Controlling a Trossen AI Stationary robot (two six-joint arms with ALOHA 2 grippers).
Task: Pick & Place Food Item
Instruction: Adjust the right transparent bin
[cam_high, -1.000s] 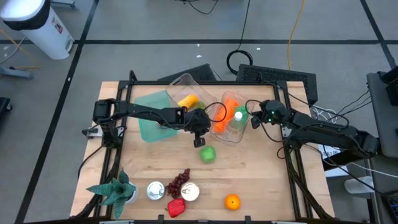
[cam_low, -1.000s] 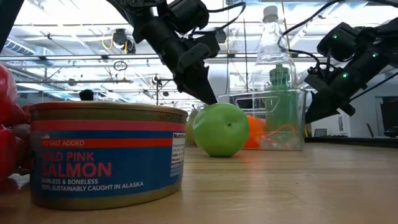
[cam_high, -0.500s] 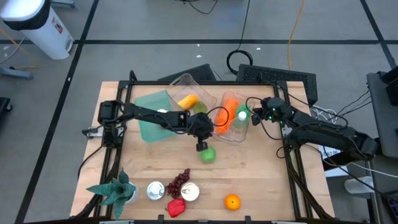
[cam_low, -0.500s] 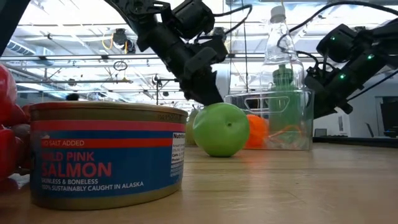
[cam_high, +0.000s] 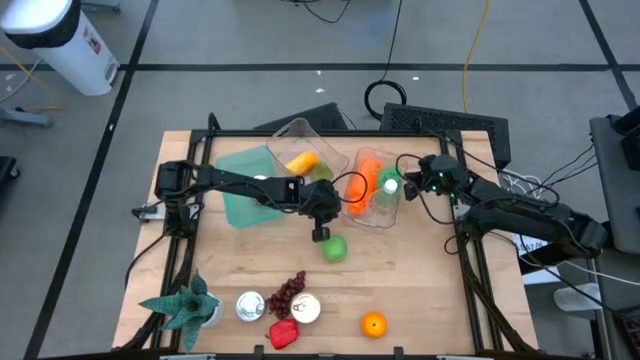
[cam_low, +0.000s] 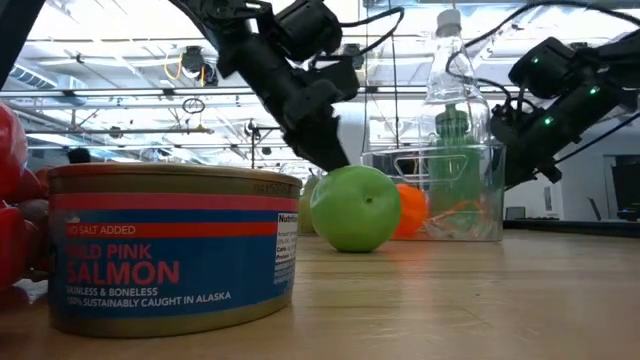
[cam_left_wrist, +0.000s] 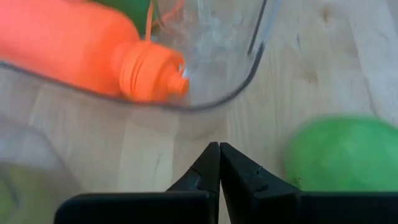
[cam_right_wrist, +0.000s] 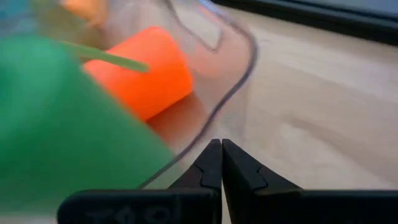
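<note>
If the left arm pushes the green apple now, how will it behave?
The green apple is round and rests free on the bare table, so it will probably roll. Its skin looks smooth, perhaps slippery. The left gripper has its jaws shut beside it, so a nudge seems likelier than a grasp.

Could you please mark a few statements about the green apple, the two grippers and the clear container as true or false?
1. The left gripper is shut and holds nothing. True.
2. The green apple lies inside the clear container. False: it sits on the table, outside the container.
3. The right gripper holds the orange bottle. False: it is shut and empty, next to the container's wall.
4. An orange bottle lies inside the clear container. True.
5. The salmon can is lying on its side. False: it stands upright.
</note>
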